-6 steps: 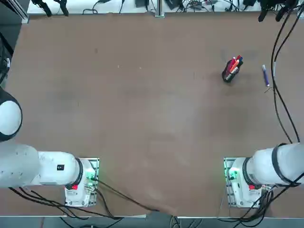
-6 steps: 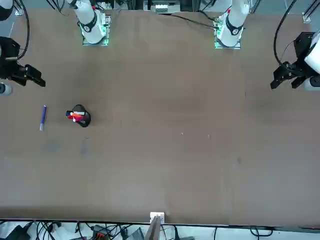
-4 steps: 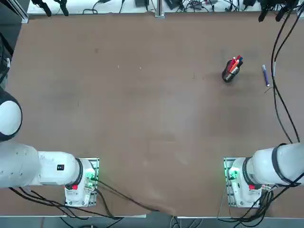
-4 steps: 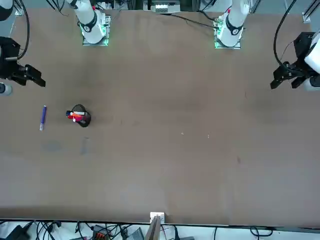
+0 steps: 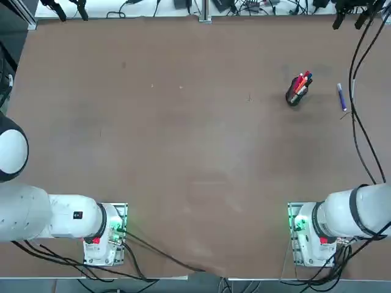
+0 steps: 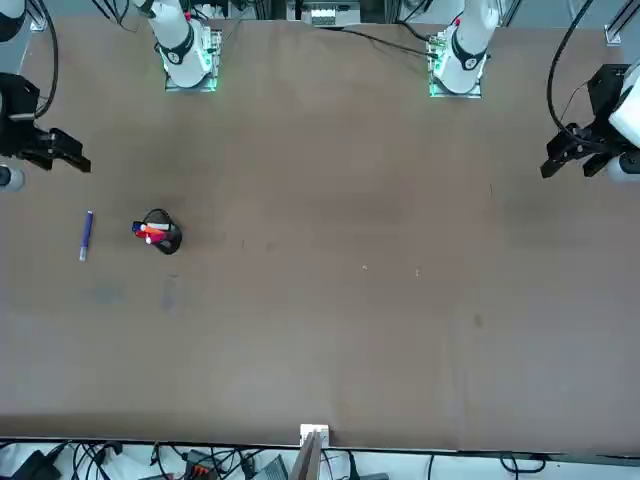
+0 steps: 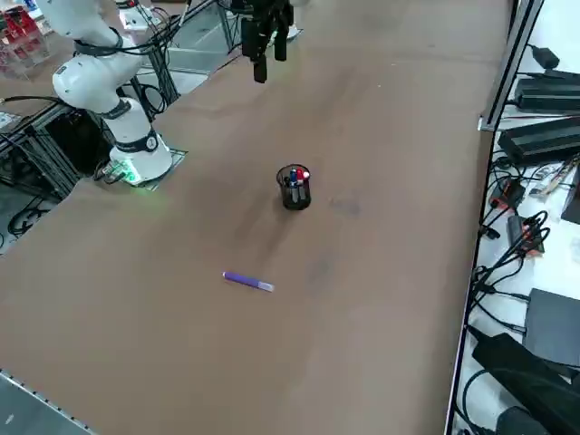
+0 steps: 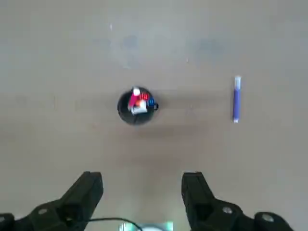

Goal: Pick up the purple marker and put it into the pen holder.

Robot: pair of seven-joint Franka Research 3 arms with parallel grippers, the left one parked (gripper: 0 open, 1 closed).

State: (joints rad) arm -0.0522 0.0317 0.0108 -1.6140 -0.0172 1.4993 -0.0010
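Purple marker (image 7: pixel 246 281) lies flat on the counter (image 7: pixel 381 136), untouched, just beside the pen holder (image 7: pixel 294 188) on my right-arm side. My right pincer (image 8: pixel 139 192) hangs high with fingers spread, empty — the marker sits ahead and off to one side, its long axis running roughly fore-and-aft.

The right tool (image 8: pixel 142 187) hangs high above the table, fingers spread apart.
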